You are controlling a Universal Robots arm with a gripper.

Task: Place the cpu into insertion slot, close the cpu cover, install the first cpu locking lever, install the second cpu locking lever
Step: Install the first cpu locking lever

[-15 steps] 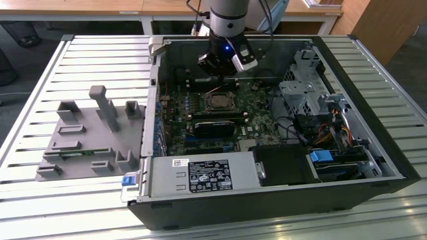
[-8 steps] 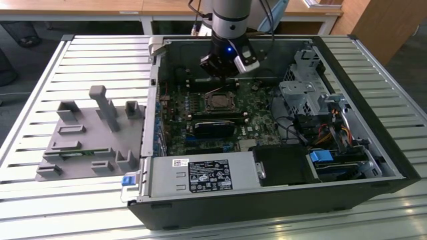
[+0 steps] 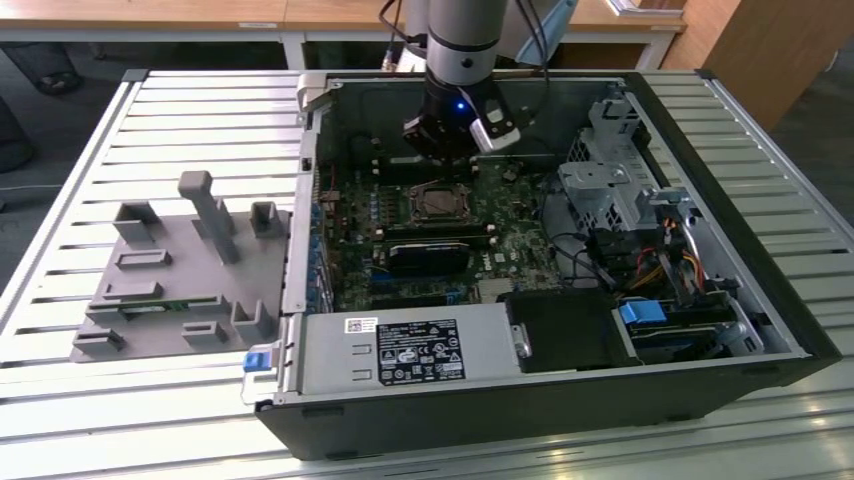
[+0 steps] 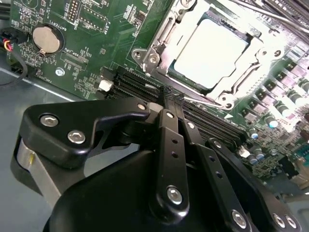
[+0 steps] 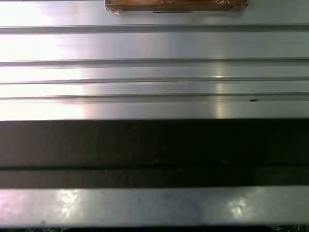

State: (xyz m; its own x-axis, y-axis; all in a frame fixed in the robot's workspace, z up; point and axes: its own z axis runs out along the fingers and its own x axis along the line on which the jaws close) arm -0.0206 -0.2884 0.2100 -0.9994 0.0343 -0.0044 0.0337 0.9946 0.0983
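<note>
The cpu [image 4: 212, 50], with a pale silvery top, lies flat in the insertion slot [image 3: 438, 203] on the green board. The silver cpu cover [image 4: 161, 38] is down around it, and the chip shows through its window. A thin lever rod [image 4: 205, 100] runs along the socket edge nearest my fingers. My gripper [image 4: 170, 96] is shut with nothing between its black fingers [image 4: 170, 145]. Its tips hover over the black memory slots [image 4: 140, 87], just short of the socket. In the exterior view the gripper [image 3: 445, 158] hangs over the board just behind the socket.
The open computer case [image 3: 747, 340] lies on a slatted metal table [image 3: 160, 120]. Inside are a black card [image 3: 434, 255], cables and drive bays [image 3: 627, 200] on the exterior view's right. A grey fixture [image 3: 174, 270] stands on the exterior view's left. A coin battery [image 4: 47, 38] sits on the board.
</note>
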